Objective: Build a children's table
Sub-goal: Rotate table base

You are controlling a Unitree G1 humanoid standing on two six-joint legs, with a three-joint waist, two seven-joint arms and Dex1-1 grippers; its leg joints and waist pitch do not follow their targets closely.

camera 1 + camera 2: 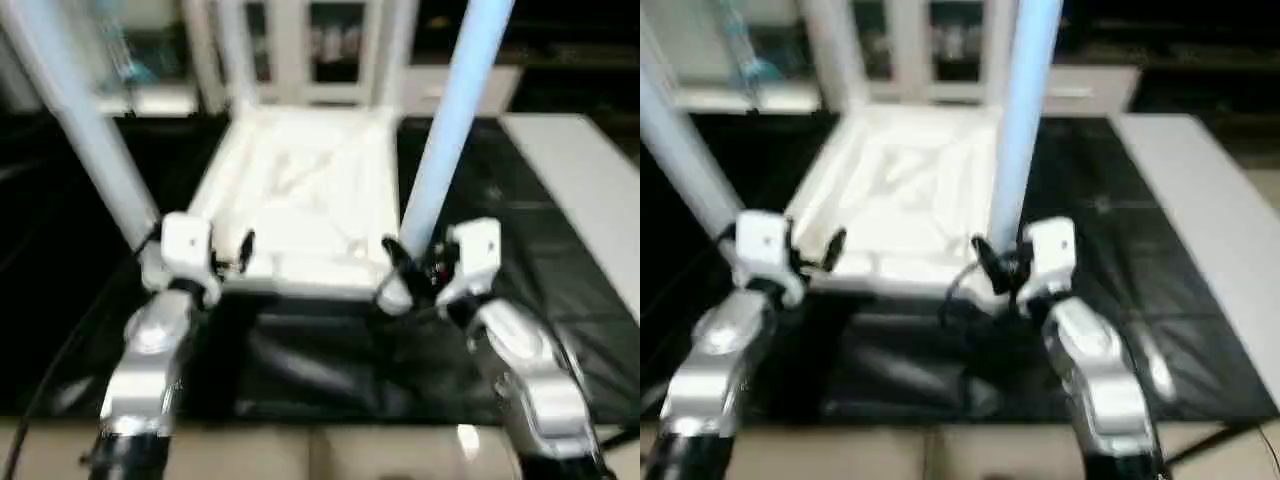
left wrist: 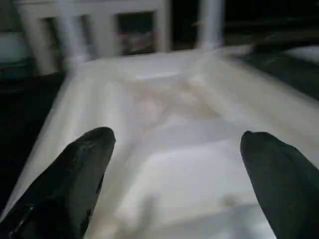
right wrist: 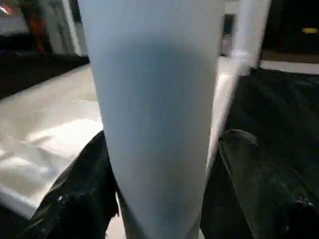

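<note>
White plastic tabletop (image 1: 300, 200) underside-up, legs upright, right hand (image 1: 412, 268) grasping near leg (image 1: 450, 120), left hand (image 1: 232, 252) released.

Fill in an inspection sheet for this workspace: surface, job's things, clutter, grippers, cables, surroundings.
Surface: black-draped work table.
Job's things: white table top lying underside up; four pale blue legs standing in its corner sockets, near right leg, near left leg.
Clutter: nothing seen.
Grippers: left gripper open, fingers spread before the top's near edge; right gripper with fingers either side of the near right leg.
Cables: black cable by the left forearm.
Surroundings: white cabinets behind.
</note>
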